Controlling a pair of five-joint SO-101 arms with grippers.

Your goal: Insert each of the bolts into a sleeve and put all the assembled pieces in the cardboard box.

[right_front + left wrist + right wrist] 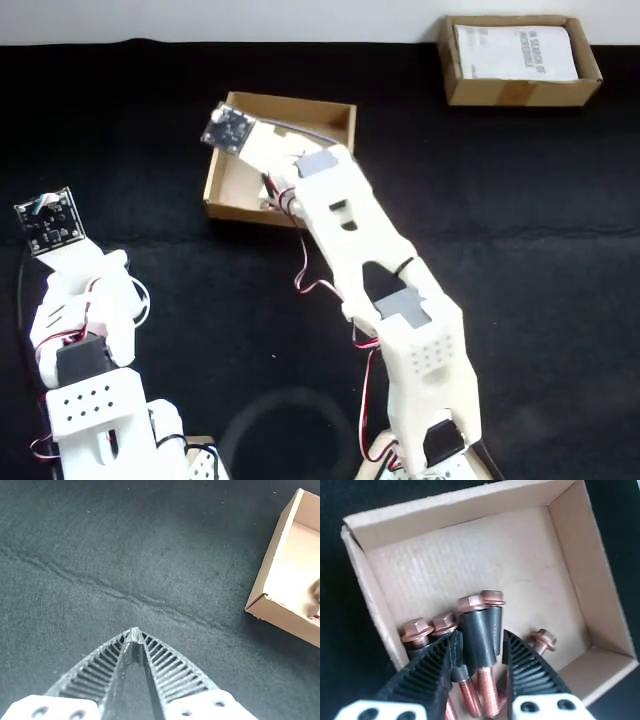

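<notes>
The cardboard box [445, 510] lies under my right gripper [481, 637], which hangs open just above its floor. Between the fingers stands a black sleeve [476, 635] with a copper bolt [471, 603] through it; a small gap shows on one side. Several more copper bolts in black sleeves lie beside it, one [416, 629] by the box wall and one [543, 639] near a corner. In the high view the right arm stretches over the box [300, 104]. My left gripper [135, 631] is shut and holds nothing, above bare black cloth, with the box [280, 565] off to one side.
A second cardboard box [520, 92] with a printed sheet in it sits at the table's far right corner. The left arm [85, 300] stays at the near left. Black cloth [500, 250] covers the table, with open room right of the right arm.
</notes>
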